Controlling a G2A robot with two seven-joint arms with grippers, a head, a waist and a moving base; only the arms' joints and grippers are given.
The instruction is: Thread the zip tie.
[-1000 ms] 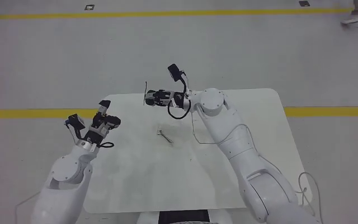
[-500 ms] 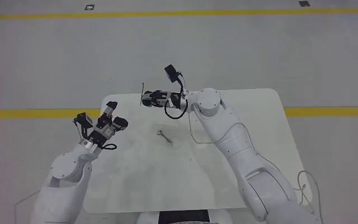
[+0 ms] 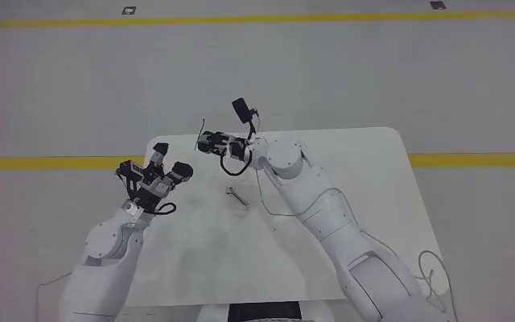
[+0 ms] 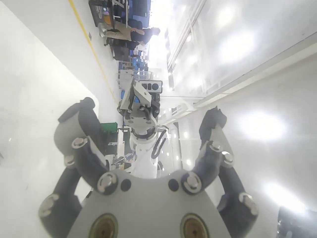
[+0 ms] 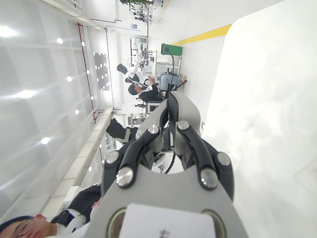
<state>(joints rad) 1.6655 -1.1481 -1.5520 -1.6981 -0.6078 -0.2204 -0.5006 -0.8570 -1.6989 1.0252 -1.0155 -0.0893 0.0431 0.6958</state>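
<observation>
In the top view my right gripper point(image 3: 206, 145) hovers over the table's far left part, shut on a thin black zip tie point(image 3: 201, 131) whose free end sticks up past the far edge. The right wrist view has that gripper point(image 5: 170, 103) clamped on the zip tie point(image 5: 171, 75), with the strap running out beyond the fingertips. My left gripper point(image 3: 166, 166) is open and holds nothing, a short way to the left of the right one and facing it. Its two dark fingers point(image 4: 85, 117) stand wide apart in the left wrist view.
A small bundle of black zip ties point(image 3: 237, 195) lies on the white table point(image 3: 346, 241) near its middle left. The table's rounded far left corner point(image 3: 157, 141) is close to both grippers. People sit far off in the room behind.
My left gripper has risen and moved right toward the right gripper, staying open. The right gripper has shifted a little left with the zip tie.
</observation>
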